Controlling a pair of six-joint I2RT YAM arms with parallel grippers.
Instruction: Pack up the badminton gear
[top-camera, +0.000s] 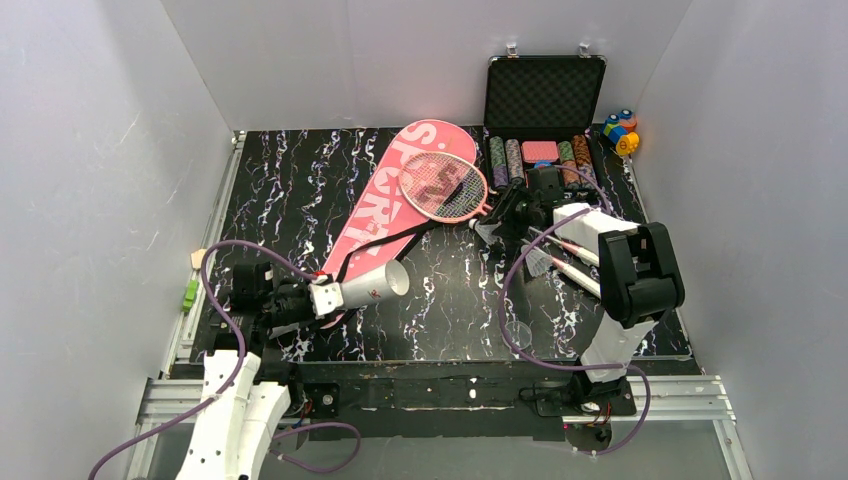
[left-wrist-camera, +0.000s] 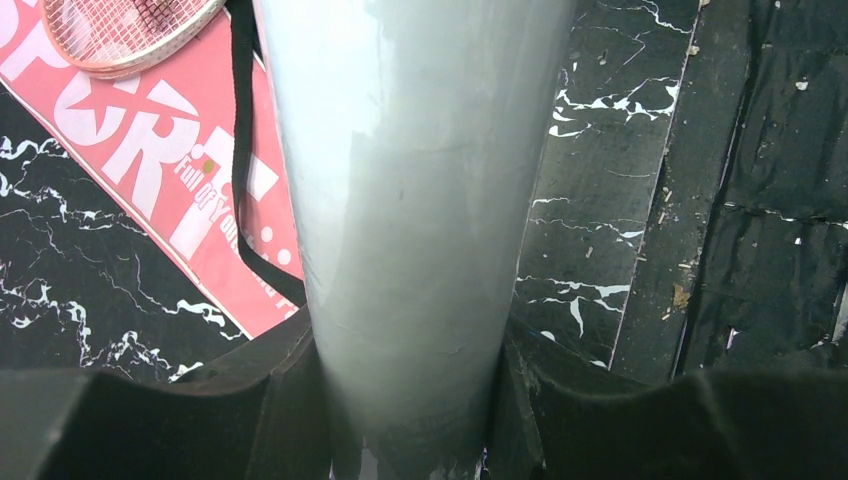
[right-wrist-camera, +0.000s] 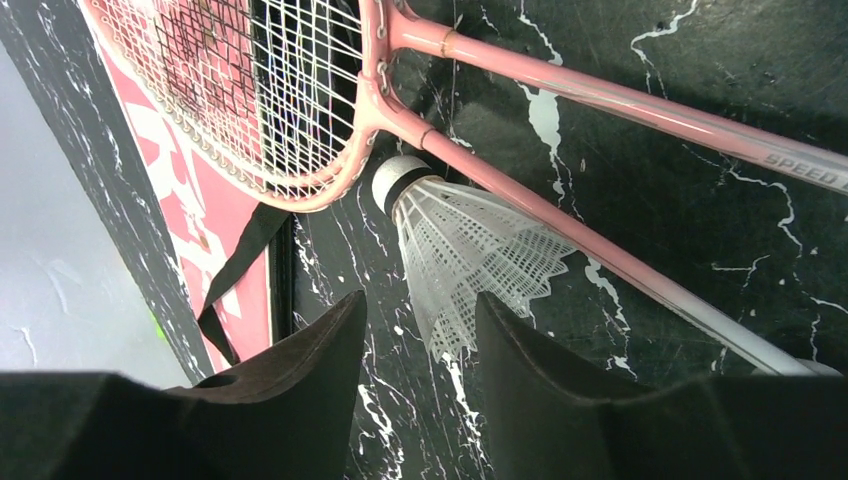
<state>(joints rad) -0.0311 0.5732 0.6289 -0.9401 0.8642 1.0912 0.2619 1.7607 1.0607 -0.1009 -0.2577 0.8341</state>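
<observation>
1. The right gripper stands part-way apart, one finger on each side of the plastic skirt of a white shuttlecock. No squeeze shows, so I judge that nothing is held yet.
2. The shuttlecock lies right of centre on the table, cork toward the racket heads, with one racket shaft touching or just beside it. A light pinch on the skirt suits it, since hard pressure would crush the plastic mesh. Keep the finger on that side off the shaft, then lift straight up.
3. At near left, the left gripper is clamped on the white tube, which lies roughly level with its mouth toward the right. Holding it steady would let the shuttlecock enter cork first.
4. What the tube holds cannot be told.
5. The pink bag lies flat, running from far centre to near left. The racket heads rest on top of it, not inside.
6. The black case stands open at far right, with poker chips in rows. It is no part of this packing.
</observation>
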